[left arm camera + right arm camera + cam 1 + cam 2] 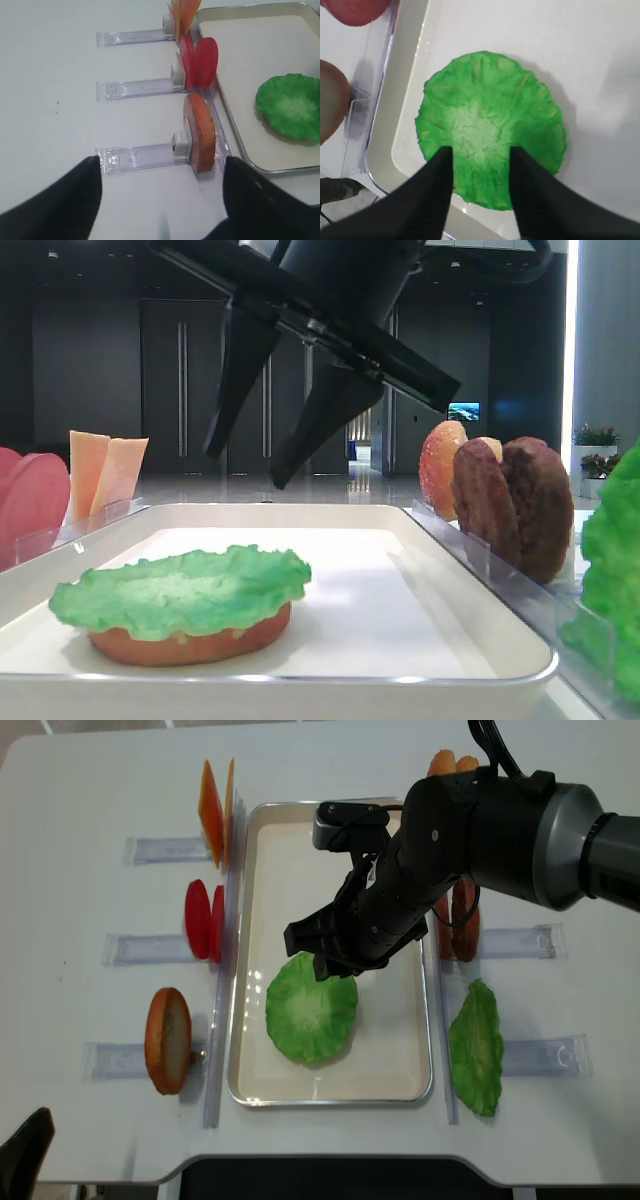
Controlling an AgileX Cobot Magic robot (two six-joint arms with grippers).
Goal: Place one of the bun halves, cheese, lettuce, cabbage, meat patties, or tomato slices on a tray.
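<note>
One white tray (415, 1050) sits in the middle of the overhead view. One green, ruffled lettuce (311, 1008) leaf lies flat on one bun half (190, 642), low and left in the tray. Left of the tray stand two cheese slices (212, 810), two tomato slices (200, 918) and another bun half (167, 1040). Two meat patties (512, 502) stand on the right. The right gripper (481, 172) hangs just above the leaf, fingers apart, holding nothing. The left gripper (162, 197) fingers are apart too.
</note>
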